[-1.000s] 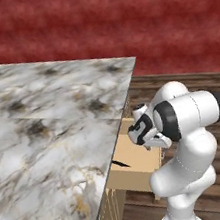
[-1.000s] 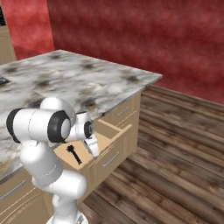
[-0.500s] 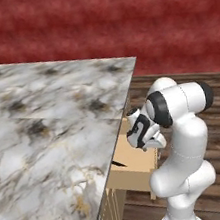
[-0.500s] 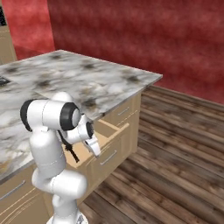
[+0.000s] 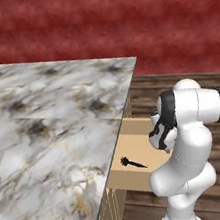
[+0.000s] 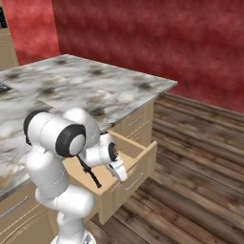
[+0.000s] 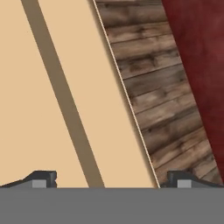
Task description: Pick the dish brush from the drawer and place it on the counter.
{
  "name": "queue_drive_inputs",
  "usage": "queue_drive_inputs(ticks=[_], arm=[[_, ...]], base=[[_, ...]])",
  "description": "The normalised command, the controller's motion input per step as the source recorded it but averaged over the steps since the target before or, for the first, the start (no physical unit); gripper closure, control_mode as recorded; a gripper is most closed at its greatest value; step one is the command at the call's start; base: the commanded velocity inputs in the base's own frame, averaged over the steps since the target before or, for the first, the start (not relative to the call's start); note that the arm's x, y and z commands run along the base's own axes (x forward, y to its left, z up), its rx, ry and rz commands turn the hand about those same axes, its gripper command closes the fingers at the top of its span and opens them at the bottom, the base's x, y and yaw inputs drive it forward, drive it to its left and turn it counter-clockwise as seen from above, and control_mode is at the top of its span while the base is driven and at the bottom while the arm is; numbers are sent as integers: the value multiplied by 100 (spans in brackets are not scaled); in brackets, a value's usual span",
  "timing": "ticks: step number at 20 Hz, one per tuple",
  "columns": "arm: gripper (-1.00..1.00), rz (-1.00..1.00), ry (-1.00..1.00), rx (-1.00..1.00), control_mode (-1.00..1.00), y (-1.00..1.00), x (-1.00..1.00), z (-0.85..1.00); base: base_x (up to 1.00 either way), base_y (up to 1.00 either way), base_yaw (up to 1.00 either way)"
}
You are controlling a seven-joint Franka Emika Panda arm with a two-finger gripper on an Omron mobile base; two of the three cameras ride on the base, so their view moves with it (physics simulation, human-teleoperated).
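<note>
The arm has drawn the drawer further out over the last second, so that the dish brush (image 5: 132,163), half hidden under the counter's edge a moment ago, is now laid bare on the floor of the open drawer (image 5: 138,143). The gripper (image 7: 109,180) has been carried toward the drawer's outer side; in the hand view its two dark tips are seen wide apart, nothing held between them, with a tan drawer wall and plank floor (image 7: 162,96) beyond.

For the task this is read as a step of pulling the drawer further open: the brush is not yet reached, and the hand would need to be brought back over it and lowered.

The brush is a thin black stick with a slightly bushier tufted head, lying flat near the counter side of the drawer. The drawer is a shallow, smooth, light tan wooden box. The counter (image 5: 48,122) is a broad, flat, polished white-grey marbled slab with brown and black veining, above tan cabinets (image 6: 136,124).
</note>
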Motion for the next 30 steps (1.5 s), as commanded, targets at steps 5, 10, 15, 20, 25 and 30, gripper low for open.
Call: queue_drive_inputs(ticks=[5,10,15,20,25,30], arm=[[-100,-1,-9,0,-100,-100,-100,-17],[-100,1,-17,7,-100,-100,-63,30],[-100,16,-1,24,-100,-60,0,100],[-100,29,5,18,-100,-17,8,100],[-100,42,19,1,-100,3,20,100],[-100,58,17,0,-100,55,46,74]], base=[[0,0,0],[0,0,0],[0,0,0],[0,0,0],[0,0,0],[0,0,0]])
